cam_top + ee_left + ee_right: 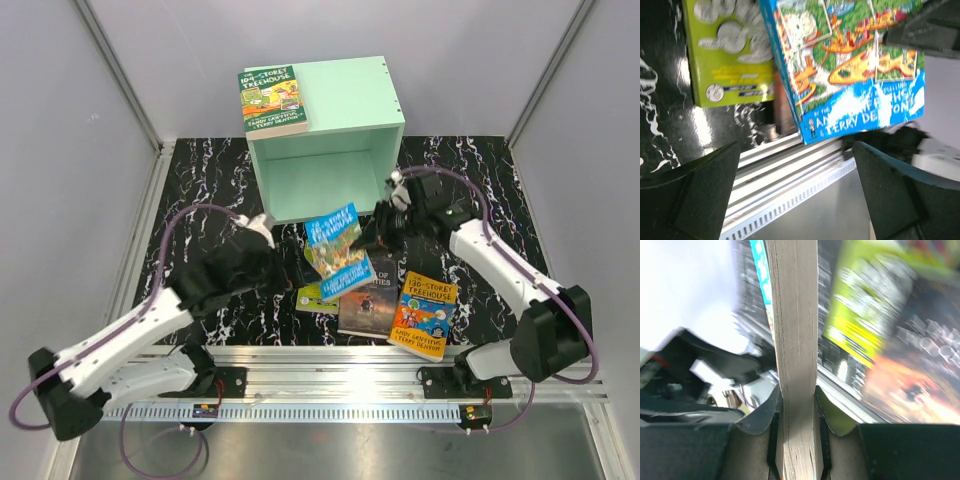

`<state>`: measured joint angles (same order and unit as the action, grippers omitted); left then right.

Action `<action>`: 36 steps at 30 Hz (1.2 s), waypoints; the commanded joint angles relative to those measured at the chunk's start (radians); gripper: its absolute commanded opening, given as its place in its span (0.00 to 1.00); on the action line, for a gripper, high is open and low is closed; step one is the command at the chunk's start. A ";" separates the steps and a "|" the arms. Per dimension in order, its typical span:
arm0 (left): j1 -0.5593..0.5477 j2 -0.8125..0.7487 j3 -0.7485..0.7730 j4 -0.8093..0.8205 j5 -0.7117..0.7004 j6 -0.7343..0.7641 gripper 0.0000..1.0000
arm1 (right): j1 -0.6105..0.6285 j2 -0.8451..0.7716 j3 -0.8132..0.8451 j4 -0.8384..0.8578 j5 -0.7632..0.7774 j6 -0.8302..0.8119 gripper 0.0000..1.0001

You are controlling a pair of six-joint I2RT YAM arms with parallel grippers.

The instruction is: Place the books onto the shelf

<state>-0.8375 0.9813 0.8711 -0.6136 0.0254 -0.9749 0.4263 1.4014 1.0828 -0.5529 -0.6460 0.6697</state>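
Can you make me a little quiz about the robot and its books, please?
1. True or false: the right pincer is clamped on the blue book.
2. Where is the green book? A) on top of the shelf. B) inside it. C) flat on the table.
3. Fill the gap: the left pincer is wide ____ and holds nothing.

Key: 1 true; 2 A; 3 open.
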 commanded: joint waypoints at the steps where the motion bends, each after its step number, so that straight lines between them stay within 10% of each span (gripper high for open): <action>1: 0.018 -0.111 0.110 -0.060 -0.104 0.034 0.99 | 0.006 -0.045 0.264 -0.085 -0.056 -0.012 0.00; 6: 0.021 -0.102 0.232 0.051 -0.078 0.045 0.99 | 0.005 -0.016 0.405 0.029 -0.162 0.159 0.00; 18: 0.046 -0.078 0.352 0.176 -0.099 0.059 0.95 | 0.005 -0.139 0.163 0.708 -0.331 0.738 0.00; 27: 0.049 -0.073 0.355 0.216 -0.085 0.067 0.54 | 0.005 -0.182 -0.053 1.154 -0.284 1.059 0.00; 33: 0.080 -0.038 0.460 0.177 -0.090 0.123 0.00 | 0.006 -0.226 -0.043 1.032 -0.299 0.986 0.02; 36: 0.145 0.019 0.600 0.109 -0.065 0.180 0.00 | 0.005 -0.251 -0.027 0.935 -0.294 0.938 0.38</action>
<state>-0.7692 0.9737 1.3315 -0.4976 0.0059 -0.9127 0.4305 1.2324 1.0012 0.3832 -0.8780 1.6184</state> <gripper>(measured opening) 0.249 0.295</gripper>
